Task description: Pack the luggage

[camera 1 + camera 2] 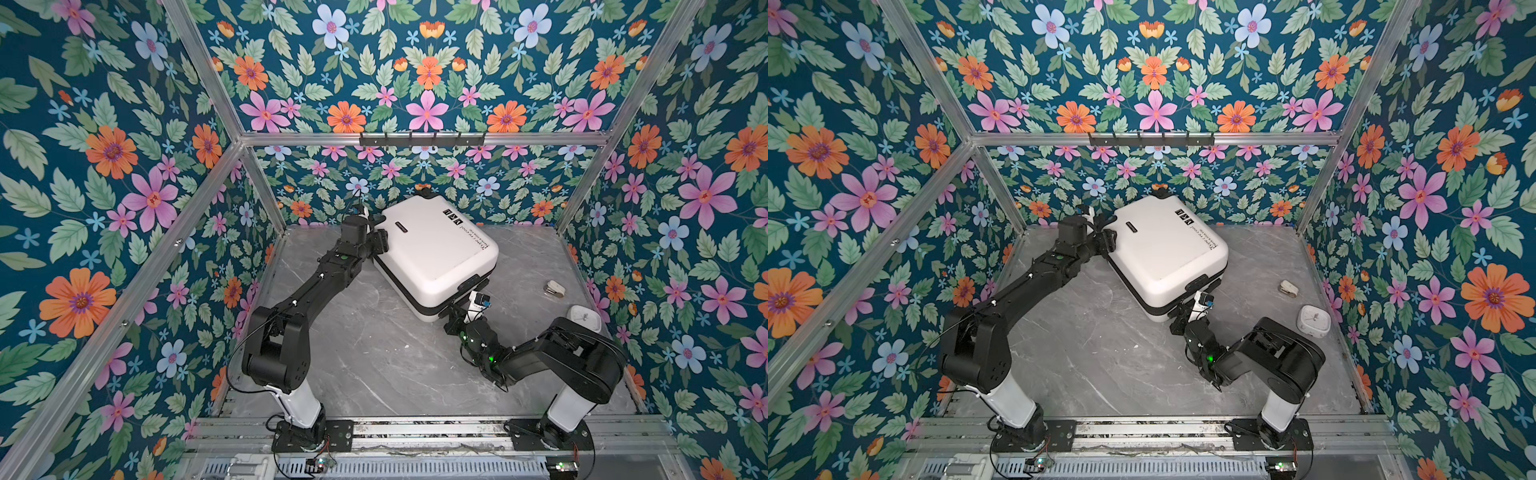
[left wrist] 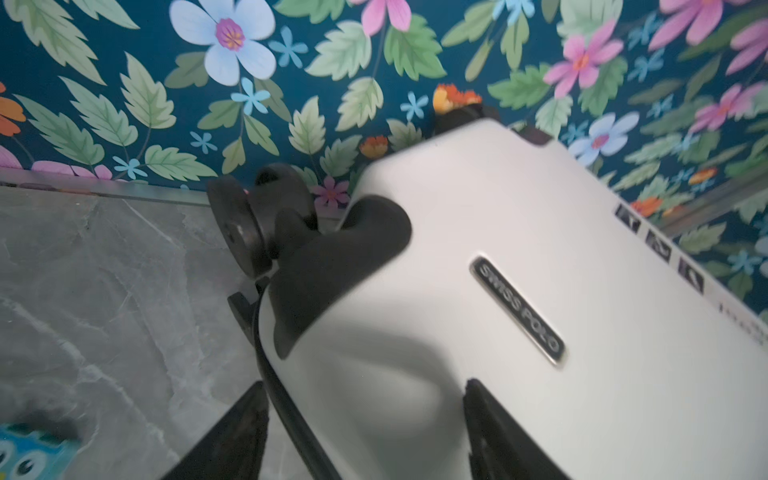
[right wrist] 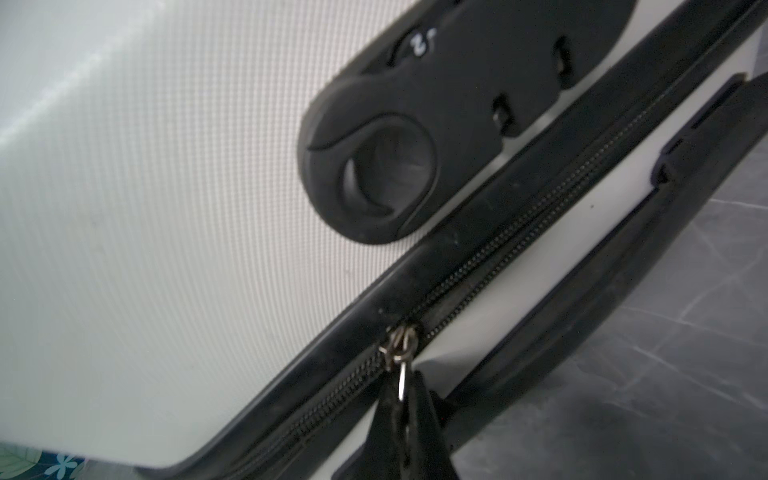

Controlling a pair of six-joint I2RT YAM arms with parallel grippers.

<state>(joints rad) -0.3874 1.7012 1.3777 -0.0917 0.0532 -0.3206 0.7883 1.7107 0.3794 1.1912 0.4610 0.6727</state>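
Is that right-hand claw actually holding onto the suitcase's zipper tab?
Yes, in the right wrist view the right gripper is pinched shut on the zipper pull hanging from the luggage.

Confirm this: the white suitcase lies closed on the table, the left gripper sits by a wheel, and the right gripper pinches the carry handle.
Not the handle. The right gripper pinches the zipper pull, as the right wrist view shows. The rest stands: the suitcase lies closed on the table, and the left gripper sits by a wheel.
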